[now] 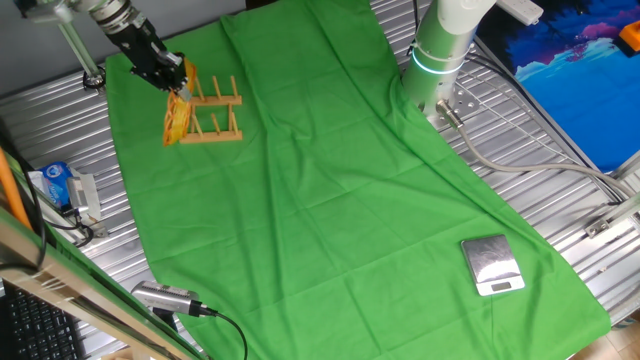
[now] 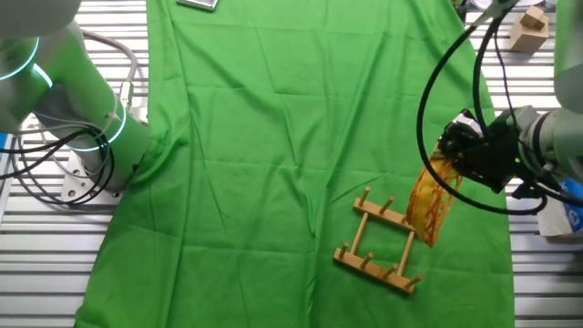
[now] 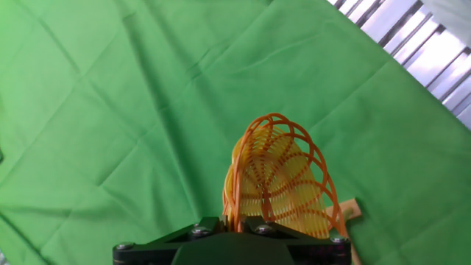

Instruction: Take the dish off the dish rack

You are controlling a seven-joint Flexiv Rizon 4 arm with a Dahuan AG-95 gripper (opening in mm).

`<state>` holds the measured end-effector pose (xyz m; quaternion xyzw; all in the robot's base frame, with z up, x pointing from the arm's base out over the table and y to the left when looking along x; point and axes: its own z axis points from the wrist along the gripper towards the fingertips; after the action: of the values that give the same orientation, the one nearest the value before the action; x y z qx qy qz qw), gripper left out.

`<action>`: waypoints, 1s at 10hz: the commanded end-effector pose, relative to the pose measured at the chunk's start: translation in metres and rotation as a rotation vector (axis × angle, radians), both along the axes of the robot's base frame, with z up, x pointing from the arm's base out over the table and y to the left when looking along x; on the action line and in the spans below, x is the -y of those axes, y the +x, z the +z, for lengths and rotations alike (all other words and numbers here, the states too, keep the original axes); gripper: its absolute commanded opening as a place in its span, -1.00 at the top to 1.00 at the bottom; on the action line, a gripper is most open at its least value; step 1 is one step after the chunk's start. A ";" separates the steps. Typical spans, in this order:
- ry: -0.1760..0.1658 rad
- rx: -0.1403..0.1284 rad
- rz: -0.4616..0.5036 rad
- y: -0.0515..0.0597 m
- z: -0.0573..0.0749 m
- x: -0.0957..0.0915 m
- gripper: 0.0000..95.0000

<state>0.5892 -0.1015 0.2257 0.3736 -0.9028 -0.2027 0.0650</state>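
The dish [image 1: 178,117] is a yellow-orange woven wicker plate with looped orange rim. It hangs tilted at the left end of the dish rack [image 1: 215,118], a small light-brown wooden frame with short pegs. In the other fixed view the dish [image 2: 430,202] is at the rack's [image 2: 378,241] right side, its lower edge close to the pegs; I cannot tell if it touches them. My gripper [image 1: 172,74] is shut on the dish's upper rim. In the hand view the dish [image 3: 283,177] fills the space ahead of the jaws, pinched at the gripper [image 3: 234,218].
A green cloth [image 1: 320,190] covers the table. A small silver scale [image 1: 492,265] lies at the cloth's near right corner. The arm's base [image 1: 440,50] stands at the back right. A blue-white carton [image 1: 55,182] and cables lie off the cloth at left.
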 end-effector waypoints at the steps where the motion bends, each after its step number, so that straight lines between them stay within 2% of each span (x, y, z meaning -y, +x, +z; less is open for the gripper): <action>1: 0.028 0.019 0.103 0.002 0.001 0.000 1.00; 3: 0.035 0.032 0.145 0.002 0.001 0.000 1.00; 5: 0.040 0.024 0.109 0.002 0.001 0.000 1.00; 6: 0.041 0.033 0.095 0.002 0.001 0.000 1.00; 8: 0.026 0.046 0.052 -0.003 0.006 -0.023 1.00; 10: 0.020 0.068 0.008 -0.017 0.001 -0.043 1.00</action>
<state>0.5777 -0.0655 0.2289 0.4065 -0.8889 -0.2077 0.0383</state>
